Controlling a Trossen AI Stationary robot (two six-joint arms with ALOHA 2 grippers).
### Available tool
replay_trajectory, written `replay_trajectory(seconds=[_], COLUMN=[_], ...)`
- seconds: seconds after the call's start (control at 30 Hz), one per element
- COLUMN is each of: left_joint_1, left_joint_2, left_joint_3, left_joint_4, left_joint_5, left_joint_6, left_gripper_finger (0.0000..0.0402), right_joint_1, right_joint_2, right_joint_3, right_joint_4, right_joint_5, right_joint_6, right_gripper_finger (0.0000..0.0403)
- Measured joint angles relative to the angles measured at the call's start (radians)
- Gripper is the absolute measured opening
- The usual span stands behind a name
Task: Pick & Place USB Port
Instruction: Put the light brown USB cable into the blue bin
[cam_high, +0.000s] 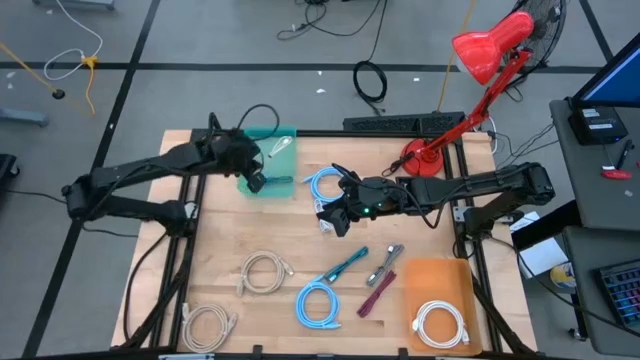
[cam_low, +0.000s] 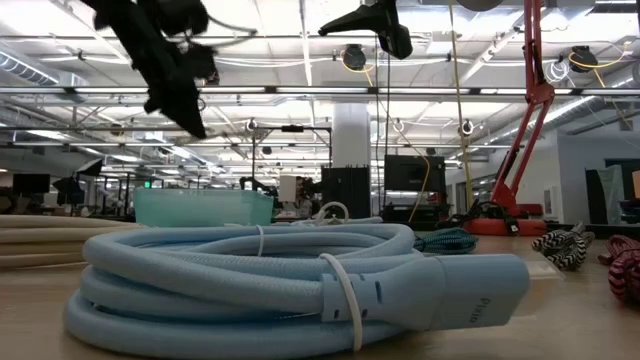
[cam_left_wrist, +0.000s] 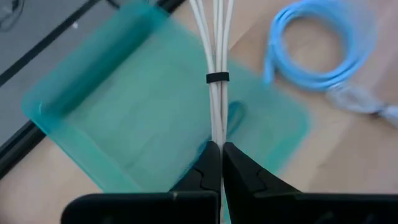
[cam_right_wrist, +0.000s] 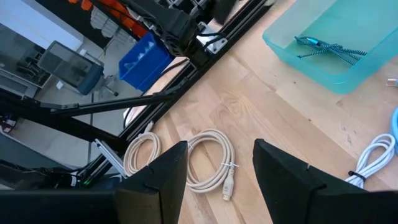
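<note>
Left hand (cam_left_wrist: 221, 163) pinches white cable (cam_left_wrist: 216, 74) above teal bin (cam_left_wrist: 124, 124).

Translucent teal plastic bin (cam_high: 283, 140): interior mostly open; teal braided cable (cam_right_wrist: 328, 48) inside. Bare wood table (cam_high: 220, 230) centre-left. Light-blue coiled cable (cam_high: 322, 183) beside bin.

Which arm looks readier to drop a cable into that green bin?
The left. Its hand is shut on a white cable and hovers right above the teal bin. The right hand is open, holds nothing, and sits out over the middle of the table.
</note>
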Motion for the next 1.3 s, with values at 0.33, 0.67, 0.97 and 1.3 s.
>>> replay_trajectory(seconds=[0.33, 0.67, 0.97, 1.3], left_joint_1=[0.158, 0.181, 0.18, 0.117], left_joint_2=[0.246, 0.364, 0.457, 0.466], left_joint_3=[0.0, 0.0, 0.0, 0.0], left_joint_4=[0.006, 0.044, 0.063, 0.015], left_joint_5=[0.044, 0.02, 0.051, 0.112], left_joint_6=[0.478, 0.701, 0.736, 0.815], left_gripper_finger=[0.0, 0.0, 0.0, 0.0], right_joint_1=[0.002, 0.002, 0.002, -0.014], right_joint_2=[0.0, 0.0, 0.0, 0.0], right_joint_3=[0.0, 0.0, 0.0, 0.0], right_joint_4=[0.0, 0.0, 0.0, 0.0], right_joint_5=[-0.002, -0.003, -0.004, -0.001], right_joint_6=[0.0, 0.0, 0.0, -0.018], right_gripper_finger=[0.0171, 0.0171, 0.0171, 0.0171])
